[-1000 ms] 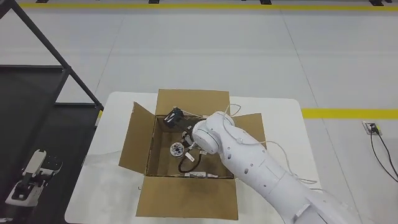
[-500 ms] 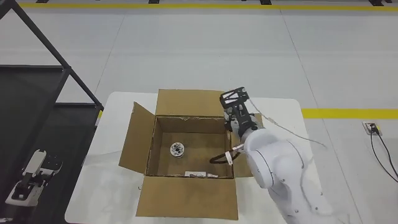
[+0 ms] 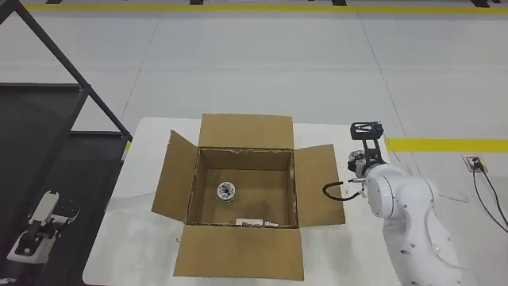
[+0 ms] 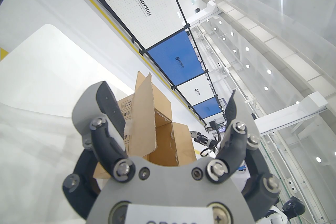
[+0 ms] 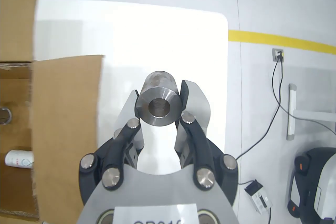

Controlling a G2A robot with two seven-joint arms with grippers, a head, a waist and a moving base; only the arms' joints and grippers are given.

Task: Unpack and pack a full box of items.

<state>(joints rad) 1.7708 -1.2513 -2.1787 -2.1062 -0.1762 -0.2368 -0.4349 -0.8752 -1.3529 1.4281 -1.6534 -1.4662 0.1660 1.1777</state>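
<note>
An open cardboard box (image 3: 242, 131) stands in the middle of the white table (image 3: 147, 175). On its floor lie a small round metal part (image 3: 227, 190) and a white tube (image 3: 254, 222). My right gripper (image 3: 367, 131) hangs over the table's right end, just outside the box's right flap (image 3: 321, 183). In the right wrist view the right gripper (image 5: 159, 93) is shut on a steel cylinder (image 5: 158, 101) with a bored hole, above bare table (image 5: 157, 38). My left gripper (image 4: 170, 107) is open and holds nothing. It points up past the box (image 4: 160, 130) from left of the table.
The flaps of the box are folded out on all sides. A black frame (image 3: 79, 87) and my left gripper are left of the table. A wall socket with a cable (image 3: 475, 163) sits on the floor to the right.
My right arm has swung out of the box and to the right, past the right flap, taking the steel cylinder with it.
</note>
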